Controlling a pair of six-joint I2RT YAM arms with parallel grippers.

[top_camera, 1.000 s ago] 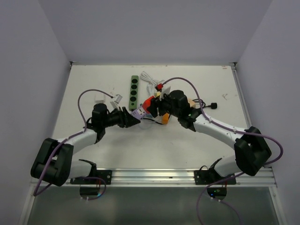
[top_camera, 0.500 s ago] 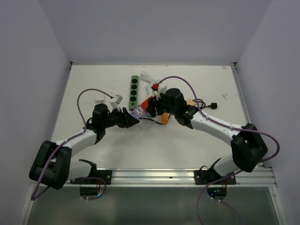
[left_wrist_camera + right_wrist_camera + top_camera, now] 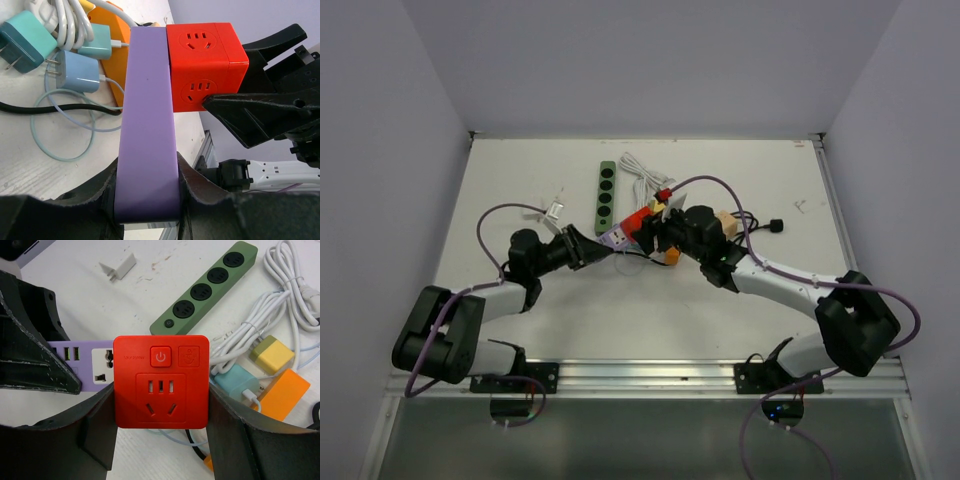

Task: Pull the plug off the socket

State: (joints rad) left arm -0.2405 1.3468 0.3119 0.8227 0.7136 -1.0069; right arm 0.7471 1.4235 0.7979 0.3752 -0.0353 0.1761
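Observation:
A red cube plug (image 3: 161, 382) sits tight against the side of a lavender strip (image 3: 147, 125), and both are held above the table. My left gripper (image 3: 147, 170) is shut on the lavender strip's near end, one finger pressing each long side. My right gripper (image 3: 161, 405) is shut on the red cube, gripping its two side faces. In the top view the grippers face each other at mid-table, left gripper (image 3: 592, 248) and right gripper (image 3: 655, 232). The dark-green socket strip (image 3: 210, 287) lies flat behind them, its four round sockets empty.
A white cable bundle (image 3: 280, 300), teal and blue chargers (image 3: 75, 75), a yellow-green charger (image 3: 271, 355) and an orange strip (image 3: 285, 392) crowd the table under and right of the cube. A small white piece (image 3: 552, 210) lies left. A black plug (image 3: 775, 225) lies right.
My left gripper's fingers have closed in on the lavender strip. The left gripper has shifted slightly upward. The small white piece has not moved.

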